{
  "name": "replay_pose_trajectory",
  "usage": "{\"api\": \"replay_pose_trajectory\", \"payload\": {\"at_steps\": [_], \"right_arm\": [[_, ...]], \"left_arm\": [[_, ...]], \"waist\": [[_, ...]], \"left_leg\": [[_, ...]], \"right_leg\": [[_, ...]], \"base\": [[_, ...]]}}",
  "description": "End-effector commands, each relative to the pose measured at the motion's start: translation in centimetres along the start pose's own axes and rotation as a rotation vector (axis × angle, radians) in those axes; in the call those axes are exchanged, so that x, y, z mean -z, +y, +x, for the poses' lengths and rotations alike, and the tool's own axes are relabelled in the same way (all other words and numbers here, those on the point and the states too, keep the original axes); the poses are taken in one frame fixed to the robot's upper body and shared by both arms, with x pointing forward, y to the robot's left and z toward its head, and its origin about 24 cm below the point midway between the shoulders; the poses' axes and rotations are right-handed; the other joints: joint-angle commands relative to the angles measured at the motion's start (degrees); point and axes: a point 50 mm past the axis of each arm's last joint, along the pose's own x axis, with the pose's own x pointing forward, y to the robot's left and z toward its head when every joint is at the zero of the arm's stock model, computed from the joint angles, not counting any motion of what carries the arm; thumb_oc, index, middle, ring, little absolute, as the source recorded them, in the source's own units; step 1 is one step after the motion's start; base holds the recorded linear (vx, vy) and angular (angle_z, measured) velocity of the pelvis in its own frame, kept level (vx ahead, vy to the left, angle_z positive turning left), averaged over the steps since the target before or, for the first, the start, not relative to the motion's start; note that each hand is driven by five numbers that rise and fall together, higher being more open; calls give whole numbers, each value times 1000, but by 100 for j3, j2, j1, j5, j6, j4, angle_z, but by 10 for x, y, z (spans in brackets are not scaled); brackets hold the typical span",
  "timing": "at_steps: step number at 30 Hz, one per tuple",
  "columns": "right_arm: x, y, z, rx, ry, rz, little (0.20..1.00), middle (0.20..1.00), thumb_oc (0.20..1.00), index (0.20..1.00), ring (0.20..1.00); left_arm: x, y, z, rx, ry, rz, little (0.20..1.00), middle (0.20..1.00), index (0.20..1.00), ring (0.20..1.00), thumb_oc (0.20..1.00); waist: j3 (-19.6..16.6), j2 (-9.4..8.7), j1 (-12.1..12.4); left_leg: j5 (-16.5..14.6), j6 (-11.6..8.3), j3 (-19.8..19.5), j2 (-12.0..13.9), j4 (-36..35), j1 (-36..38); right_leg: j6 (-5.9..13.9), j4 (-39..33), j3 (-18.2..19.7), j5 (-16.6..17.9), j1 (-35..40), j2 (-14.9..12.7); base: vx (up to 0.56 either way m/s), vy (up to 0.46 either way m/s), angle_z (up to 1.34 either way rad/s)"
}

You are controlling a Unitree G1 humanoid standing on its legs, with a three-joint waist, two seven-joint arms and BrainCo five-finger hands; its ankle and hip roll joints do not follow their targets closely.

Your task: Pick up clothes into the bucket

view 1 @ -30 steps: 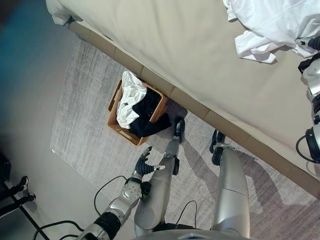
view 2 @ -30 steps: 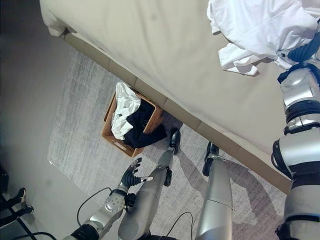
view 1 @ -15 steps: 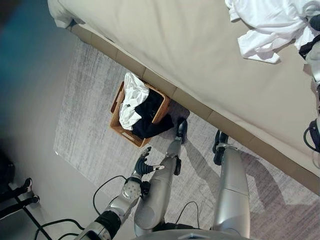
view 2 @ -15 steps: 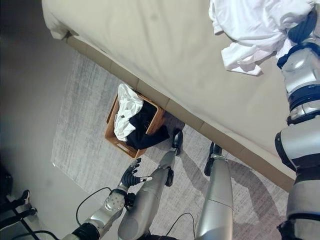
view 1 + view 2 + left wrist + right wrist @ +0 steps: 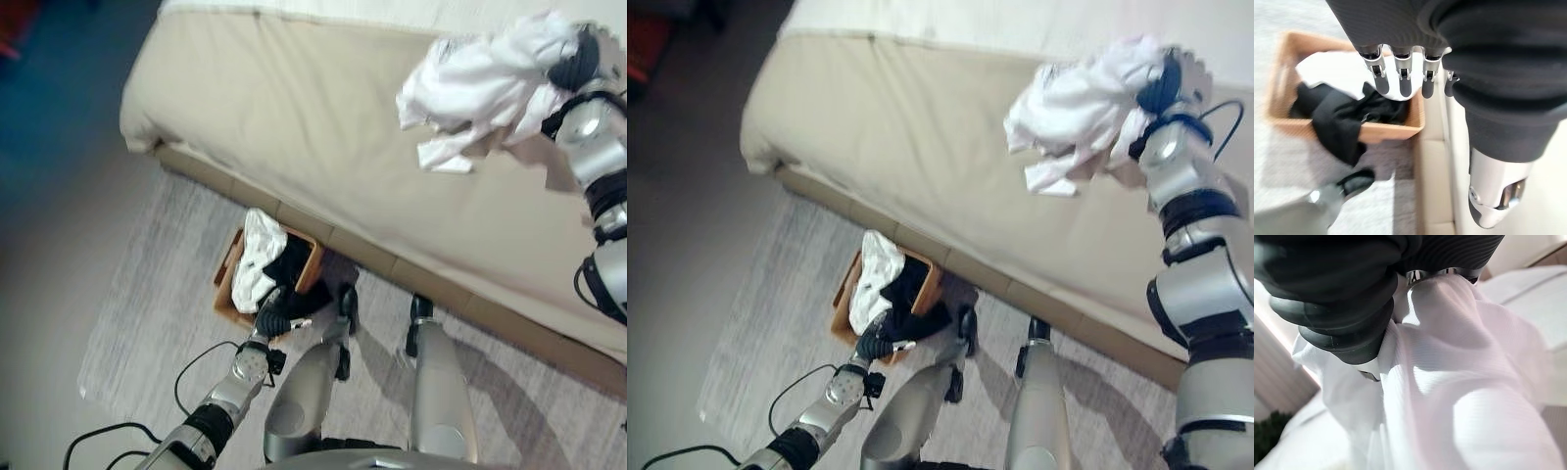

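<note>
Nearest, left robot hand (image 5: 277,315) hanging with fingers (image 5: 1403,85) straight and relaxed, holding nothing, just beside the wicker basket (image 5: 231,277) on the grey rug (image 5: 147,313). One basket, already holding one white garment (image 5: 257,257) and one black garment (image 5: 292,269) spilling over its rim. Farther off, right robot hand (image 5: 573,67) bunched in one white shirt (image 5: 477,86), lifted above the beige bed (image 5: 294,127). Best carried high and clear of the mattress edge, then lowered squarely over the basket before letting go.

My left hand (image 5: 1400,68) above the basket (image 5: 1283,58)

My fingers (image 5: 1403,81) hang straight, holding nothing; black clothing (image 5: 1337,122) spills over the wicker rim, a white garment (image 5: 1327,68) behind it.
</note>
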Motion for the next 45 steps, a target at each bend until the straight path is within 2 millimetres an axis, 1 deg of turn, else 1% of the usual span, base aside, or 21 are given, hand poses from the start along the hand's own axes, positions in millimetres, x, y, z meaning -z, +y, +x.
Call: {"api": "replay_pose_trajectory", "payload": {"at_steps": [1,5,7,10,13,14,17,18,19,21,22,23,25,26,30,31,32,34,40,41,45], "right_arm": [[-6,-26,1,74,-100,65,200,200,200,200,200],[2,-29,-11,74,-149,90,200,200,200,200,200],[-1,-32,-14,74,-182,103,200,200,200,200,200],[-9,-32,-19,49,-238,131,200,200,200,200,200],[-11,-20,-34,3,-272,214,200,200,200,200,200],[-10,-20,-35,2,-269,215,200,200,200,200,200],[-12,-14,-45,-44,-296,246,200,200,200,200,200],[-15,-11,-48,-65,-312,255,200,200,200,200,200],[-16,-11,-50,-77,-320,248,200,200,200,200,200],[-25,-8,-53,-107,-355,263,200,200,200,200,200],[-25,-9,-53,-106,-354,263,200,200,200,200,200],[-31,-2,-58,-150,-373,293,200,200,200,200,200],[-43,3,-63,-198,-418,325,200,200,200,200,200],[-42,2,-63,-197,-418,325,200,200,200,200,200],[-65,13,-77,-301,-508,382,200,200,200,200,200],[-65,13,-77,-300,-508,382,200,200,200,200,200],[-77,15,-83,-328,-557,413,200,200,200,200,200],[-91,18,-91,-364,-614,454,200,200,200,200,200],[-110,16,-104,-398,-712,509,200,200,200,200,200],[-118,16,-109,-419,-748,540,200,200,200,200,200],[-130,18,-119,-465,-802,619,200,200,200,200,200]], "left_arm": [[13,14,-6,-21,23,43,1000,1000,1000,1000,1000],[-5,19,-3,23,-71,135,1000,1000,1000,1000,1000],[-15,25,-1,38,-123,173,1000,1000,1000,1000,1000],[-34,42,-1,35,-204,200,1000,1000,1000,1000,1000],[-73,62,-4,-8,-361,139,1000,1000,1000,1000,1000],[-73,63,-5,-7,-359,141,1000,1000,1000,1000,1000],[-104,68,-6,10,-467,125,1000,1000,1000,1000,1000],[-121,71,-7,2,-531,145,1000,1000,1000,1000,1000],[-132,73,-8,-3,-568,147,1000,1000,1000,1000,1000],[-151,68,-6,24,-621,109,1000,1000,1000,1000,1000],[-152,68,-6,25,-621,109,1000,1000,1000,1000,1000],[-173,62,-4,51,-683,135,1000,1000,1000,1000,1000],[-200,55,-6,100,-765,173,1000,1000,1000,1000,1000],[-200,55,-5,101,-766,173,1000,1000,1000,1000,1000],[-236,26,1,189,-838,238,1000,1000,1000,1000,1000],[-236,26,1,189,-838,238,1000,1000,1000,1000,1000],[-245,23,3,189,-853,272,1000,1000,1000,1000,1000],[-244,17,9,196,-828,287,1000,1000,1000,1000,1000],[-242,10,16,212,-795,331,1000,1000,1000,1000,1000],[-242,6,17,219,-788,345,1000,1000,1000,1000,1000],[-244,-5,15,266,-796,339,1000,1000,1000,1000,1000]], "waist": [[-690,-554,-101],[-1056,-751,-228],[-1218,-861,-264],[-1509,-1001,-281],[-1817,-1097,-310],[-1812,-1111,-304],[-1999,-1178,-338],[-2065,-1194,-338],[-2117,-1228,-340],[-2208,-1270,-346],[-2204,-1271,-341],[-2261,-1296,-355],[-2299,-1318,-364],[-2292,-1321,-361],[-2367,-1395,-380],[-2361,-1396,-378],[-2384,-1409,-380],[-2397,-1407,-370],[-2431,-1422,-342],[-2444,-1435,-333],[-2457,-1446,-309]], "left_leg": [[-728,-25,-17,-146,461,157],[-974,-32,88,-87,516,566],[-1143,-36,206,-54,601,798],[-1291,-39,394,13,656,1051],[-1410,-7,540,91,627,1386],[-1412,-7,540,91,621,1405],[-1438,11,540,121,534,1617],[-1446,13,541,129,507,1658],[-1451,16,544,136,466,1720],[-1444,21,558,154,410,1779],[-1443,21,558,155,406,1783],[-1438,32,565,156,380,1814],[-1418,36,558,160,357,1837],[-1416,36,554,159,355,1839],[-1327,51,506,143,269,1900],[-1326,51,504,143,268,1904],[-1319,53,495,143,242,1935],[-1301,58,460,134,218,1968],[-1289,61,413,132,180,2018],[-1282,62,391,126,176,2028],[-1270,74,339,112,167,2048]], "right_leg": [[397,-1135,84,658,780,-158],[483,-1493,82,707,1327,-158],[527,-1684,148,742,1600,-132],[564,-1949,293,824,1868,-52],[556,-2014,352,779,2190,-3],[556,-2019,352,777,2208,-3],[557,-2092,294,755,2434,-1],[559,-2125,286,761,2480,-2],[559,-2176,261,771,2541,1],[564,-2243,236,796,2595,0],[564,-2248,235,799,2599,1],[565,-2279,226,818,2633,-7],[571,-2288,195,830,2662,-10],[571,-2288,191,828,2666,-11],[582,-2319,135,873,2751,-29],[582,-2320,133,873,2756,-30],[591,-2328,114,868,2780,-38],[597,-2335,88,869,2822,-48],[604,-2365,33,860,2894,-69],[604,-2362,2,852,2917,-74],[601,-2362,-43,840,2971,-92]], "base": [[163,33,-27],[108,50,-18],[102,57,-24],[110,47,-45],[110,41,-30],[95,12,-32],[57,14,-12],[57,13,-8],[46,8,-1],[25,5,3],[15,7,3],[0,0,0],[0,0,0],[-2,13,5],[-19,2,6],[1,0,7],[2,5,6],[-1,4,4],[4,0,7],[1,2,8],[7,4,5]]}}
